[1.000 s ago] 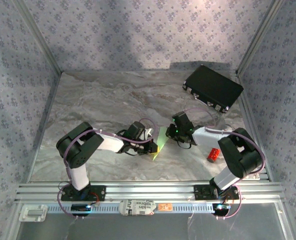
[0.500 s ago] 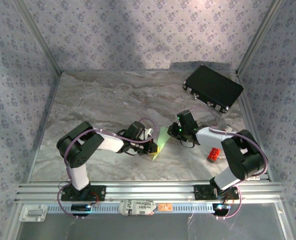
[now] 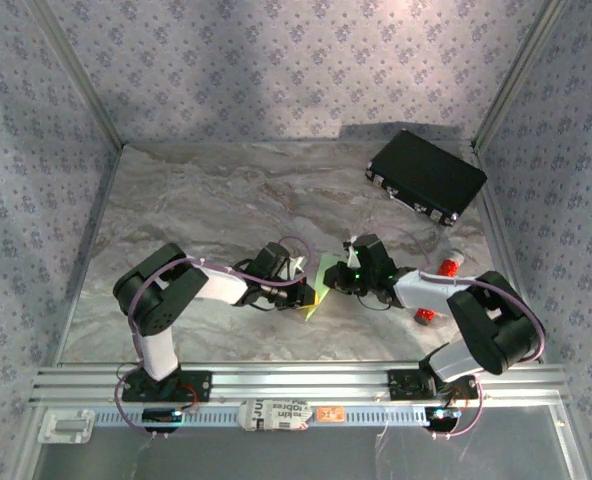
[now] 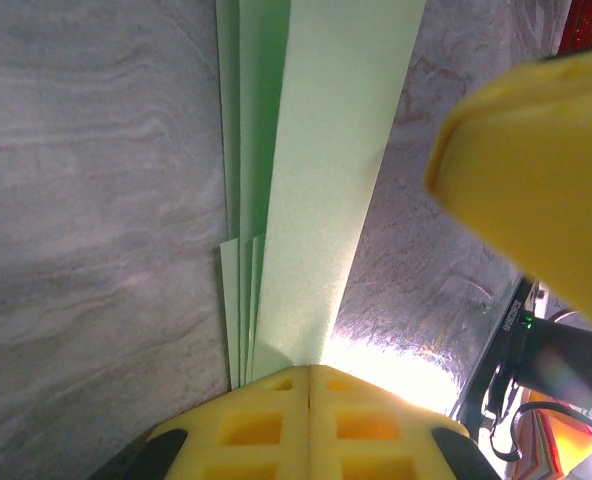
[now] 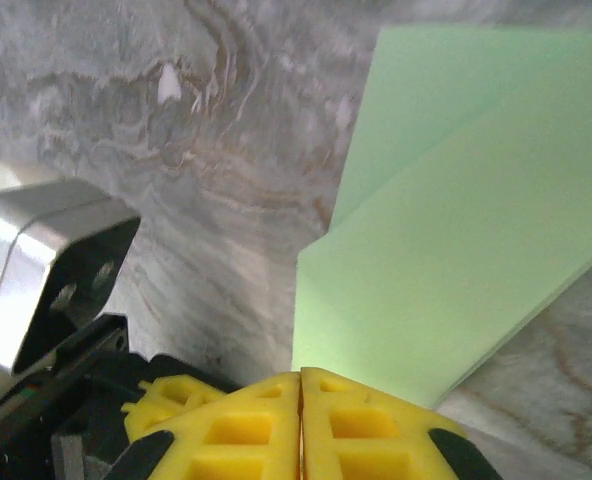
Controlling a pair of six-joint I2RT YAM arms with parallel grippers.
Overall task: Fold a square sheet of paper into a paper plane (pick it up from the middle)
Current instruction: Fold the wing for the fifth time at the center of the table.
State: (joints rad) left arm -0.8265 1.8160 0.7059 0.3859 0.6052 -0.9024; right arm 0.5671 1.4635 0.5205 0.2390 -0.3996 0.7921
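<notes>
The pale green sheet of paper point(image 3: 319, 283) lies mid-table, folded into several long narrow layers point(image 4: 316, 170). My left gripper point(image 3: 300, 287) sits at its left side, and its yellow fingers point(image 4: 309, 378) are pressed shut with the end of the folded layers running in between the tips. My right gripper point(image 3: 334, 279) faces it from the right. Its jaws point(image 5: 301, 380) are nearly shut too, just off the near edge of the paper's broad flap point(image 5: 456, 250). The two grippers are almost touching. One right finger point(image 4: 536, 160) shows large in the left wrist view.
A black rectangular case point(image 3: 426, 175) lies at the back right near the wall. A small red cylinder point(image 3: 426, 316) rests under the right forearm. Patterned walls enclose the marble table point(image 3: 196, 200) on three sides, and an aluminium rail point(image 3: 296, 380) runs along the near edge.
My right gripper has swung left and down to the paper's right side and its jaws have come closer together. The left gripper has stayed put, shut on the paper.
</notes>
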